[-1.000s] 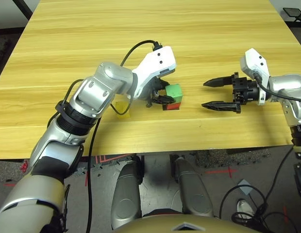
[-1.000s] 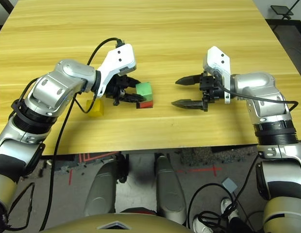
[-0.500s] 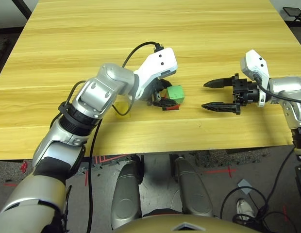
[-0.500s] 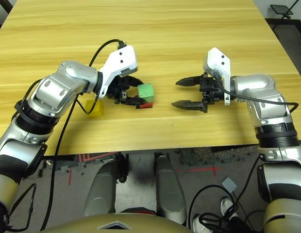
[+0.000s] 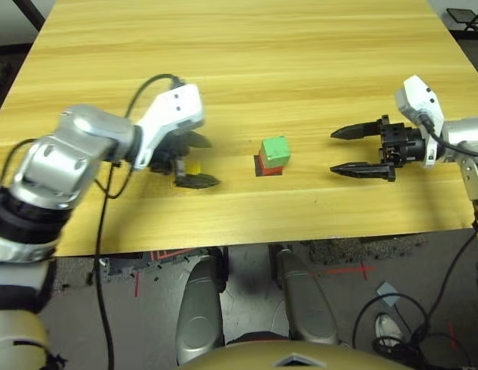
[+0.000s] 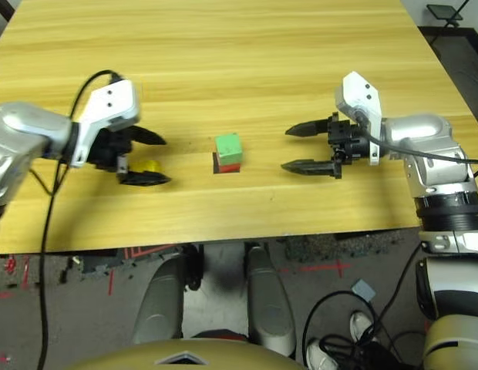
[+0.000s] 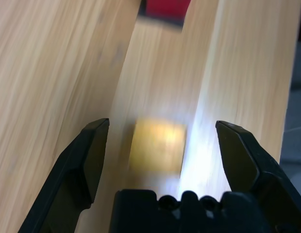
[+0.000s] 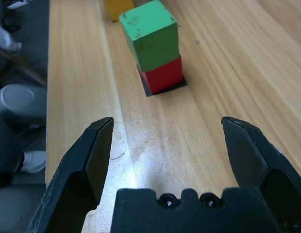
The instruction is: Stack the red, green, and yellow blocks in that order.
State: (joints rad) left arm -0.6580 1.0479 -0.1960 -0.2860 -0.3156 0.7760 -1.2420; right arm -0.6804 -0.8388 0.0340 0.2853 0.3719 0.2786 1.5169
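Note:
The green block sits on top of the red block, which rests on a flat black patch near the table's middle front. To their left the yellow block lies on the wood between the spread fingers of my left gripper, which is open and not touching it; the left wrist view shows the yellow block centred between the two fingers. My right gripper is open to the right of the stack, well apart from it, with nothing held.
The wooden table stretches far back behind the blocks. Its front edge runs close below the stack and both grippers. A black cable loops over my left forearm.
My left gripper has let go of the green block, leaving it on the red one, and has swung left to straddle the yellow block. The right gripper moved slightly to the right.

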